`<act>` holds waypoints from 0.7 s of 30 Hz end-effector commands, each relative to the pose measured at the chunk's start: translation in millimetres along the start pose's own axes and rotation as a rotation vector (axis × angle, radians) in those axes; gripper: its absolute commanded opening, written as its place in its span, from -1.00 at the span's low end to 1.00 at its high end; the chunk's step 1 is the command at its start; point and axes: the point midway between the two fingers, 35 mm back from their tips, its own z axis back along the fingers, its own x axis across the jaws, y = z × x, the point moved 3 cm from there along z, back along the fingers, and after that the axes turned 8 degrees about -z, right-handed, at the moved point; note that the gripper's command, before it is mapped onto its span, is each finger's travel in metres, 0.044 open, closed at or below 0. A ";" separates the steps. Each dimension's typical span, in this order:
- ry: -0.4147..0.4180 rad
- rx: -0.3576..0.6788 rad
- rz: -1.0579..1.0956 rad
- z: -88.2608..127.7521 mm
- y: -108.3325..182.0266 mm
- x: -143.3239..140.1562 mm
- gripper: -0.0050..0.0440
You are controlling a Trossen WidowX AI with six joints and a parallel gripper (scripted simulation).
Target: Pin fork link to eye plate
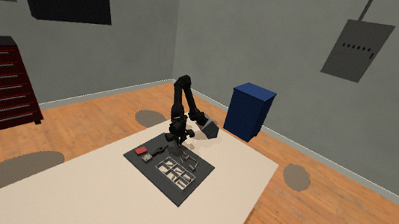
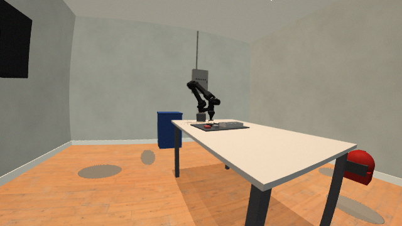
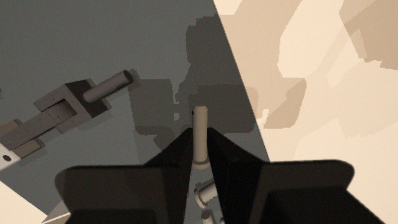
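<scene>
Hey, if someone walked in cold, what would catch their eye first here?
Probably the black arm bent over the dark mat at the table's far end, its gripper pinching a pale pin. Next, the fork link lying on the mat to its left, its own round shank sticking out of it.

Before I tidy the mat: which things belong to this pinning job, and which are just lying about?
Job:
- gripper, shut on pin
- fork link
- eye plate
- parts box

Lying about:
- red block
- loose pins
- blue cabinet
</scene>
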 end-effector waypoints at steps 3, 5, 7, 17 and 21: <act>-0.002 -0.003 0.033 0.7 -0.5 0.0 -0.72; -0.002 -0.003 0.045 0.9 -0.5 0.0 -0.72; -0.002 -0.003 0.065 1.4 -0.5 0.0 -0.72; -0.002 -0.003 0.130 2.7 -0.5 0.0 -0.72; -0.002 -0.003 0.143 3.0 -0.5 0.0 -0.72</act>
